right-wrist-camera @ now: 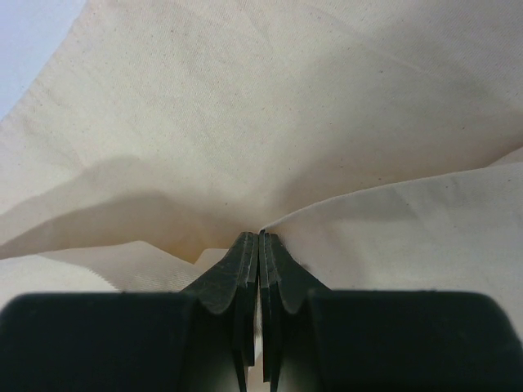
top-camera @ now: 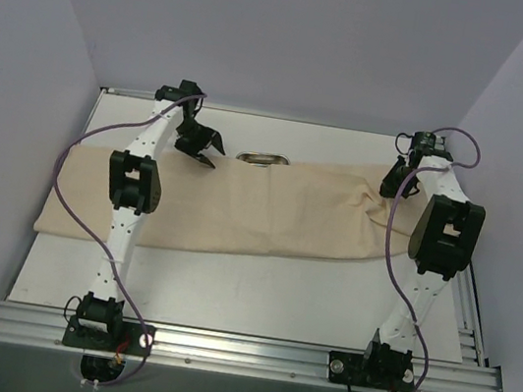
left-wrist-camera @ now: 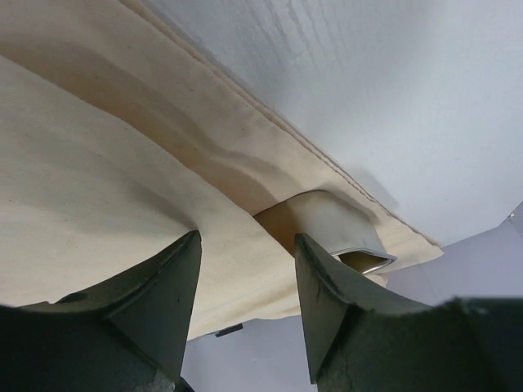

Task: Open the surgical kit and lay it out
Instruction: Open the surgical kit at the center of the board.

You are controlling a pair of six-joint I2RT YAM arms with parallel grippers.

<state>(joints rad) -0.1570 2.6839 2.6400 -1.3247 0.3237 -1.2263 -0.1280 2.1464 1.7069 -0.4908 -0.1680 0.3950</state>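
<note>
Cloth wrap (top-camera: 259, 211) — across white table (top-camera: 275, 298), pale lilac walls (top-camera: 297, 33)

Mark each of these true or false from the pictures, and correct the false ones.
1. The left end effector is open and holds nothing. True.
2. The right end effector is open above bare table. False: its fingers are pressed together, pinching a fold of the cloth wrap.
3. The steel tray sits fully uncovered at the near edge of the table. False: it lies at the far edge of the cloth wrap, mostly under it, with only part of its rim peeking out.
4. The cloth wrap stretches across the table from the left side to the right. True.
</note>
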